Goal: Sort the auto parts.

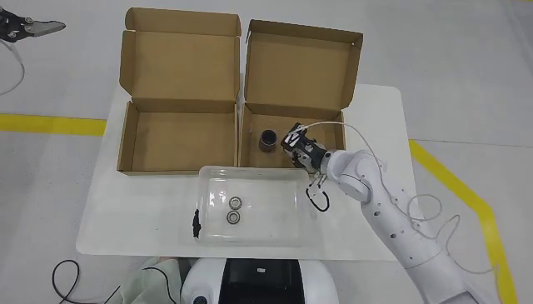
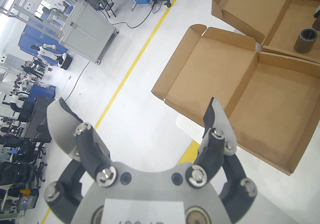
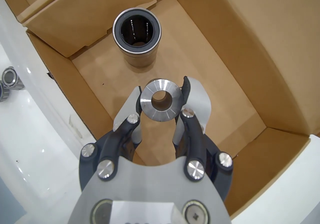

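My right gripper hangs inside the right cardboard box, shut on a shiny metal bushing with a round bore. A dark cylindrical bearing sleeve stands upright on the box floor just beyond the held part. Two small ring bearings lie in the clear plastic tray at the table's front. My left gripper is open with nothing between its fingers, out over the floor far from the table's left side.
The left cardboard box stands open with a bare floor, lid flaps folded back. A small black part lies at the tray's left edge. The white table has free surface on the right. Yellow floor tape runs beside it.
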